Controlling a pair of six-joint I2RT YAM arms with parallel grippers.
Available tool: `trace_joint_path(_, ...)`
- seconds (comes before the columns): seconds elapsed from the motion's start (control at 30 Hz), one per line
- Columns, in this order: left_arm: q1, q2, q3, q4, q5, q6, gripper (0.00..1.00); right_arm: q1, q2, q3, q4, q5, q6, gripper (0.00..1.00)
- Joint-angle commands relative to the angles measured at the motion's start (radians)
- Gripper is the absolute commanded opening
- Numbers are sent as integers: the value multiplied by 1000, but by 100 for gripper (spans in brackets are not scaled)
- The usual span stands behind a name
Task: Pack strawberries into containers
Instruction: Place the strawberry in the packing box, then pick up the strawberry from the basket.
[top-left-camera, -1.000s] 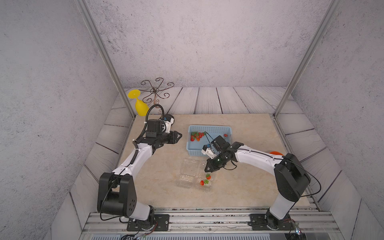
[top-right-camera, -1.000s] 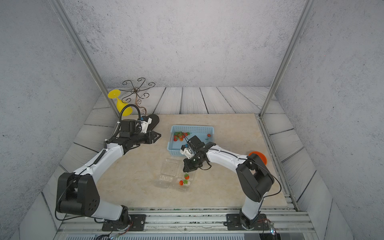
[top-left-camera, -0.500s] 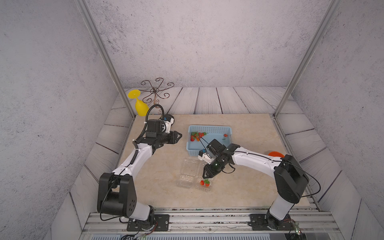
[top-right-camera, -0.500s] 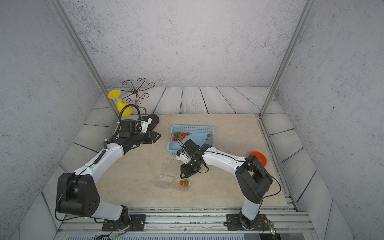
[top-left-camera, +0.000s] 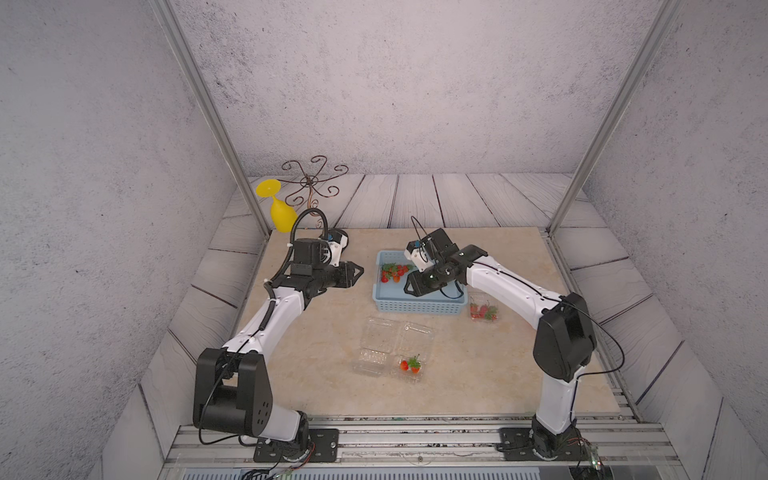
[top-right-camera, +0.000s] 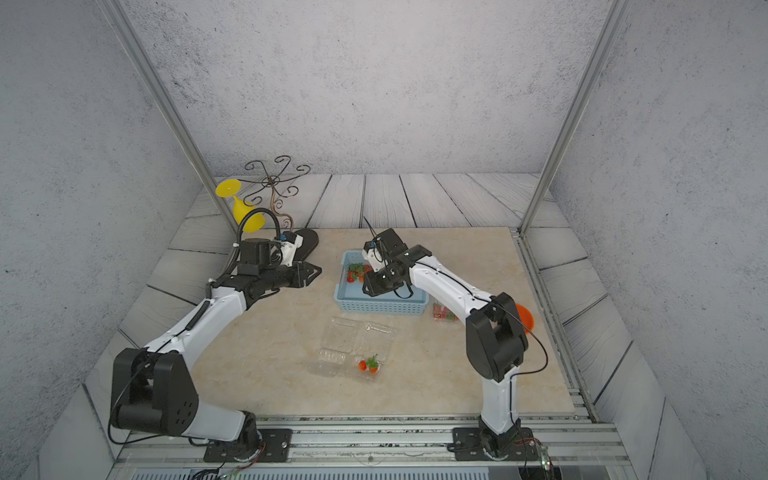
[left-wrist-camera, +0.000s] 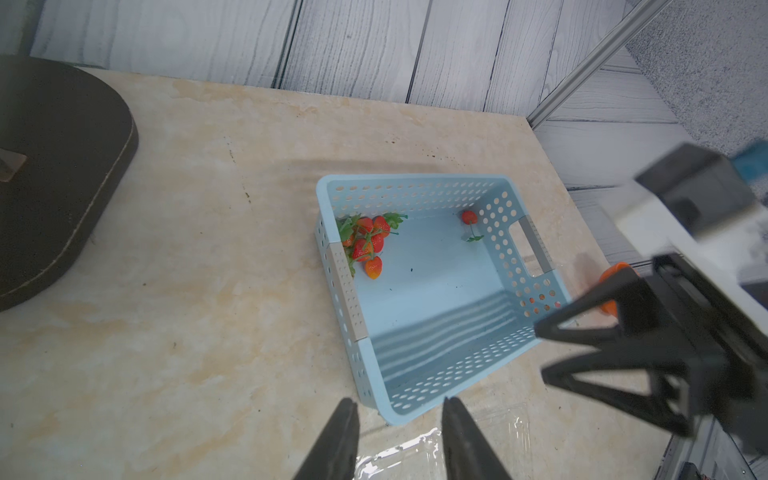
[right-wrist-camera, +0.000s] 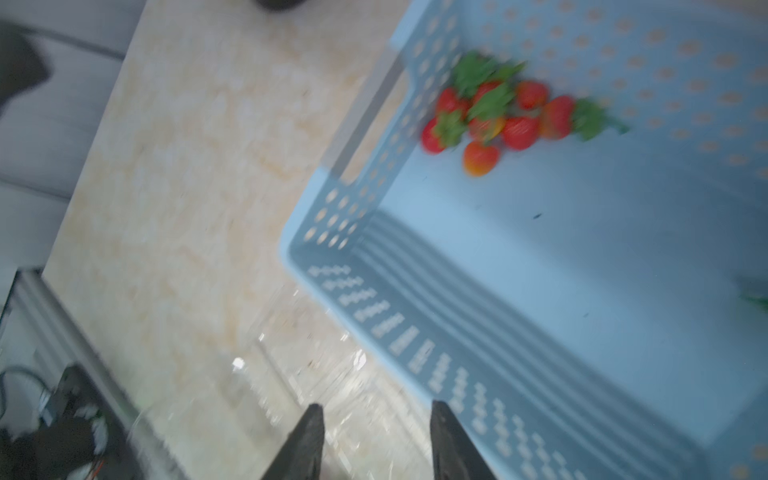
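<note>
Strawberries: the main cluster of strawberries (top-left-camera: 392, 272) lies in the blue basket (top-left-camera: 419, 308), in the far corner on the left arm's side, against the wall. One stray berry (left-wrist-camera: 469, 216) sits alone at the other far corner (visible in the left wrist view only).

Containers: two lie open side by side on the table (top-left-camera: 316, 374), in front of the basket. The empty container (top-left-camera: 376, 345) is nearer the left arm. The part-filled container (top-left-camera: 417, 332) beside it holds two red berries (top-left-camera: 410, 365) in its near half, as far as can be made out. A third container (top-left-camera: 484, 309) stands just beside the basket's end near the right arm, with several berries inside. Cannot tell whether its lid is down.

Arms: left jaws hang over bare table beside the basket, pointed toward it, partly apart with nothing between them. Right jaws hang over the basket near the cluster, also partly apart and empty (the right wrist view is blurred).
</note>
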Motion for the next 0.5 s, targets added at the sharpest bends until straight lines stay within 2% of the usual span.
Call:
trace_joint_path(0.0, 10, -6, 12, -8, -1, 16, 37, -59, 142, 84, 56, 13, 91, 45)
trace_joint_path(0.23, 5, 1, 15, -9, 2, 18, 37, -110, 410, 361, 56, -31, 92, 46)
trace_joint_path(0.47, 2, 20, 20, -17, 1, 27, 37, -133, 562, 527, 47, -86, 119, 45)
